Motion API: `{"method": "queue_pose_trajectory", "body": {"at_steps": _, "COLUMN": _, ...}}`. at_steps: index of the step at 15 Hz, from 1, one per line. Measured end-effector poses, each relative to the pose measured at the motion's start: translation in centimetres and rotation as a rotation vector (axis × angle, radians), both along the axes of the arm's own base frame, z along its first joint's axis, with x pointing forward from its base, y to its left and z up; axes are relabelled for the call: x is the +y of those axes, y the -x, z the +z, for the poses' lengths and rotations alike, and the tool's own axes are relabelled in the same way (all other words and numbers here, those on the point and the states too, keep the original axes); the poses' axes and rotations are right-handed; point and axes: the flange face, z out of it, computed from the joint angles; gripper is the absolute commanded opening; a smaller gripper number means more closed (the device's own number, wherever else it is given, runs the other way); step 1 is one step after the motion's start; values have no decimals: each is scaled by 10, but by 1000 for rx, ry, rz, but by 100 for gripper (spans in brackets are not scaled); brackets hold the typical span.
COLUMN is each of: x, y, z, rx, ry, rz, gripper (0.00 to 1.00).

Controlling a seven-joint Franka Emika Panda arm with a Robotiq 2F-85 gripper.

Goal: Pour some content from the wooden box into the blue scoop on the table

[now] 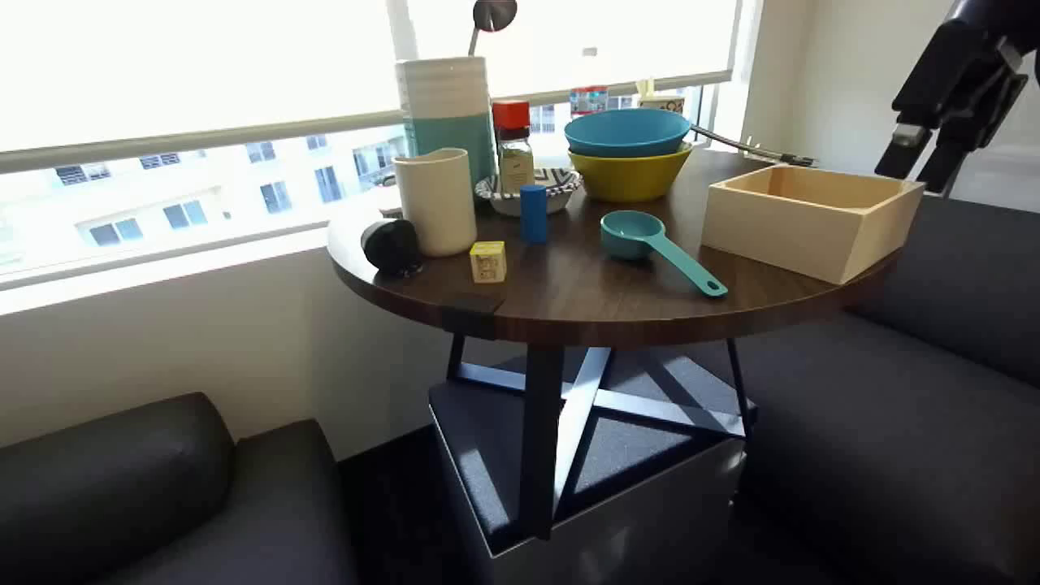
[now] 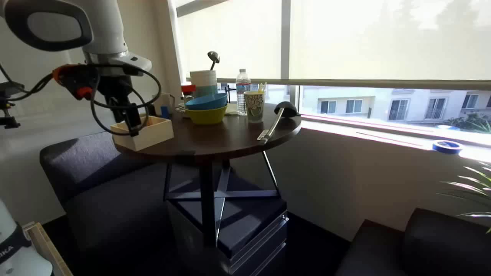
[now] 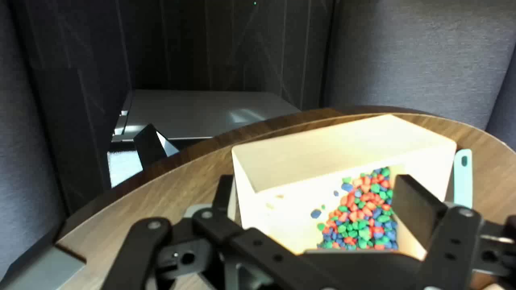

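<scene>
In an exterior view, the wooden box [image 1: 780,236] stands between my spread, empty gripper [image 1: 916,171] and the blue scoop [image 1: 648,241], the likely pouring direction.

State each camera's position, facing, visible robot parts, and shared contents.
Exterior view, side with teal plastic scoop: faces round dark brown wooden table and pale roller blinds; black end effector upper right.
Exterior view, side with lying black ladle: faces table and blinds; white robot arm, end effector left; white robot part lower left.
Wrist view, on wrist: looks down past black fingers into pale rectangular wooden box.
Both exterior views share table, box, blinds.
</scene>
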Motion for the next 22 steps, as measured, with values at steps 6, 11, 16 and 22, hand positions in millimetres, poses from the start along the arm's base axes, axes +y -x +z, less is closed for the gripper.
{"method": "queue_pose_trajectory", "body": {"at_steps": 6, "x": 2, "y": 2, "z": -14, "rx": 35, "ry": -3, "rz": 3, "gripper": 100}}
{"method": "queue_pose_trajectory", "body": {"at_steps": 11, "x": 1, "y": -2, "z": -6, "rx": 16, "ry": 5, "rz": 0, "gripper": 100}}
{"method": "queue_pose_trajectory", "body": {"at_steps": 16, "x": -5, "y": -12, "z": 6, "rx": -20, "ry": 46, "rz": -15, "gripper": 100}}
{"method": "queue_pose_trajectory", "body": {"at_steps": 22, "x": -13, "y": -28, "z": -11, "rx": 14, "ry": 144, "rz": -11, "gripper": 100}}
